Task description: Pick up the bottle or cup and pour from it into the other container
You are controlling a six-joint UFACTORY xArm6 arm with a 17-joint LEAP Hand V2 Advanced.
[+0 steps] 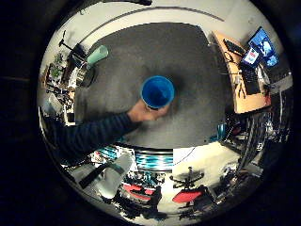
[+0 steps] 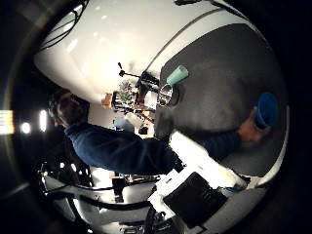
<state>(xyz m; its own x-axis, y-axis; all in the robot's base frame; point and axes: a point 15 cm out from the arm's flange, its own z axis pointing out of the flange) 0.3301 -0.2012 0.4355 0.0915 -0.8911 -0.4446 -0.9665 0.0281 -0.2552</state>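
Note:
A blue cup stands open-mouthed near the middle of a dark grey table. A person's hand in a dark blue sleeve grips the cup from the side. A pale teal bottle stands at the table's far corner, with a shiny metal cup close beside it. My hand shows only as white and black parts at the edge of the thumb side view. It is high above the table and touches nothing.
A wooden desk with a laptop and screens stands beside the table. Red office chairs and a pale chair sit on the floor by the table's near side. A cluttered stand is beyond the bottle.

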